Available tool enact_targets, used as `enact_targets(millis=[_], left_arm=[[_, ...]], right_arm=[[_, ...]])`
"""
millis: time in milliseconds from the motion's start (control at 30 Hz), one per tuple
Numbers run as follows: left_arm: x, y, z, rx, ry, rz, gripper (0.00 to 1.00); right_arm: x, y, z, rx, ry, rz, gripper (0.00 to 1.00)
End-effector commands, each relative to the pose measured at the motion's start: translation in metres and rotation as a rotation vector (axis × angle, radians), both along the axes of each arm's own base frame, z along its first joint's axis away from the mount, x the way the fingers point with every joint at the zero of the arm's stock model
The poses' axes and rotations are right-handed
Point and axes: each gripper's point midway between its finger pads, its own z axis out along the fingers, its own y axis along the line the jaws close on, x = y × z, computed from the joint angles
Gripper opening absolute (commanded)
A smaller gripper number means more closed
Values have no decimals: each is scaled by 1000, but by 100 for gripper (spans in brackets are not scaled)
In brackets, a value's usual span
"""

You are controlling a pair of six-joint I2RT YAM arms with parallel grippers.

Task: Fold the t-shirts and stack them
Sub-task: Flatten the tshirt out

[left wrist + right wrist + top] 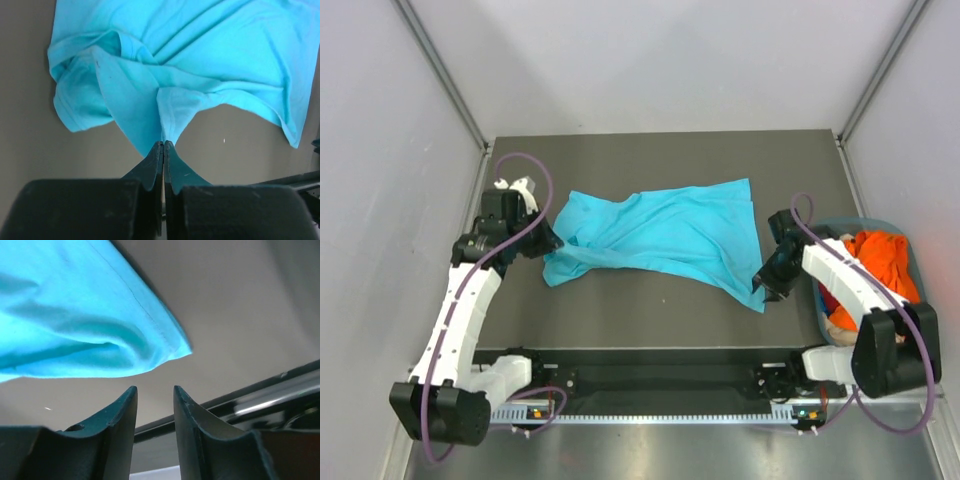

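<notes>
The turquoise t-shirt point(665, 235) lies spread out but wrinkled on the dark table point(650, 310), stretched between the two pincers. The left pincer point(163, 145) has its jaws pressed together on a fold of the shirt's edge. From this pinch the cloth fans out in front of the fingers, and one rumpled sleeve lies ahead and to the left of them. The right pincer point(154, 390) stands with its jaws apart and nothing between them. The hemmed corner of the shirt lies just ahead of its fingertips, close but not touching. To the outer side of the right pincer, close beside it, stands the blue-grey basket point(916, 258), where an orange t-shirt point(880, 260) is heaped on other cloth. In my judgement the step in hand is the laying flat of the first shirt. No fold is made and no stack is begun, so the task is near its start. The next move probably calls for the right pincer to go forward a little and close on that corner. Then both pincers can pull the cloth tight and smooth before folding. One risk is that the corner is thin and lies flat, so the fingers may close on air or catch only one layer.
</notes>
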Motion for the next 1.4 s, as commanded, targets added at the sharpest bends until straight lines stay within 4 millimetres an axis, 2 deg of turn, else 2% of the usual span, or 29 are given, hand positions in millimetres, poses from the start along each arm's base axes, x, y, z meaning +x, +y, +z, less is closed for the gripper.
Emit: enact_targets(millis=[0, 67, 100, 333, 500, 733, 967, 1067, 1167, 1233, 1267, 1367], left_arm=[[-16, -2, -4, -21, 11, -9, 0], [-21, -3, -5, -25, 10, -11, 0], [-23, -3, -5, -25, 11, -13, 0], [-27, -4, 4, -27, -14, -31, 0], [-28, -9, 12, -54, -38, -45, 0], [-27, -9, 14, -62, -40, -38, 0], [-25, -10, 16, -74, -51, -30, 0], [-24, -9, 17, -69, -53, -26, 0], [-23, -7, 15, -61, -48, -11, 0], [-22, -4, 16, -55, -51, 9, 0], [-21, 1, 16, -35, -53, 36, 0], [-18, 13, 23, 4, -84, 94, 0]], right_arm=[[-13, 27, -11, 118, 137, -222, 35], [-14, 40, -20, 188, 163, -299, 34], [-17, 40, -26, 188, 169, -322, 34], [-13, 30, -35, 150, 127, -503, 36], [-11, 22, -50, 135, 72, -589, 35], [-4, 1, -42, 42, 0, -642, 35], [-18, -8, -54, 2, 17, -696, 34], [-16, -9, -54, 15, -17, -704, 34], [-1, -8, -41, 29, -77, -685, 34], [-8, -13, -36, -16, -42, -678, 36], [-4, -14, -29, -21, -54, -680, 36], [-7, -15, -27, -22, -54, -675, 38]])
